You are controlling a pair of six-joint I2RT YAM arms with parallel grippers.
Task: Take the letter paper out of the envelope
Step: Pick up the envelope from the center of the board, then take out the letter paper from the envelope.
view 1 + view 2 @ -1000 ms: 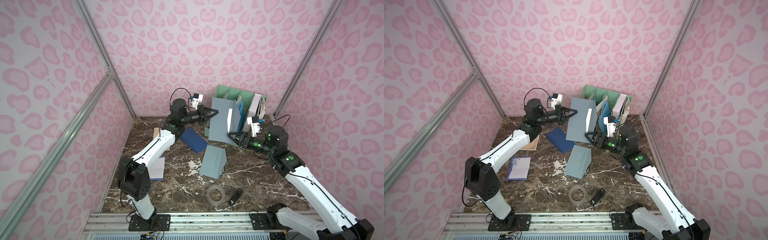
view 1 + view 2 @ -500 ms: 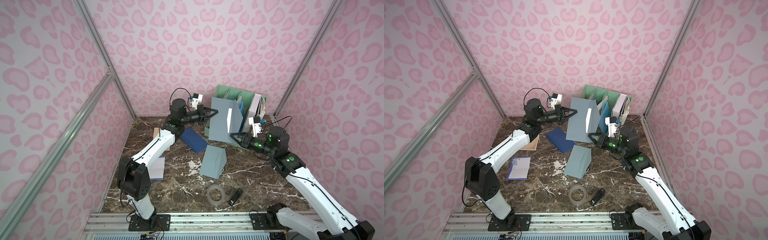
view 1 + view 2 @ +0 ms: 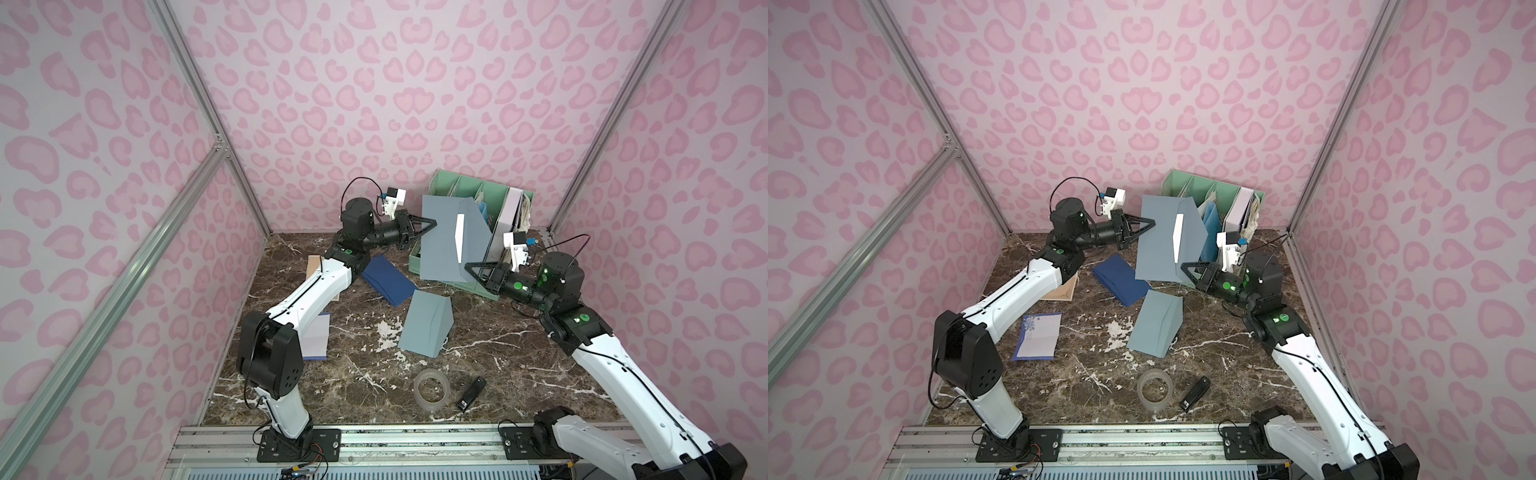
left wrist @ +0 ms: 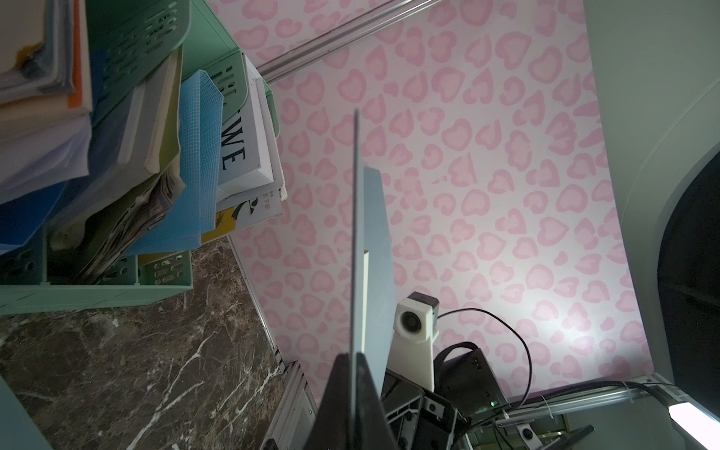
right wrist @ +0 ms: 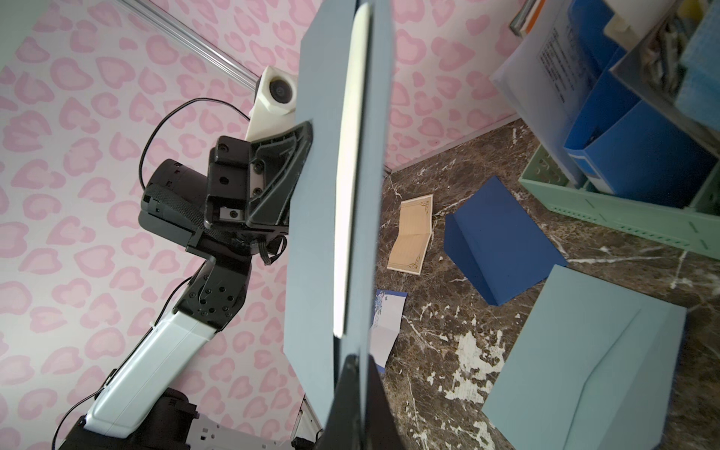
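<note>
My left gripper and right gripper both clamp the envelope. The right one seems to miss the letter paper, so pulling may tear the envelope.

Left arm stretched forward, fingers pinched together, right arm reaching inward, fingers likewise closed

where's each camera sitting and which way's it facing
top views: high at the front, looking down at the table; left arm and right arm show, pinching the raised envelope.
left wrist: on the left arm, looking along the left tool, envelope edge-on, toward the right arm's camera.
right wrist: on the right arm, looking along the right tool back at the left tool.
shared: both wrist views see the letter paper edge-on.
</note>
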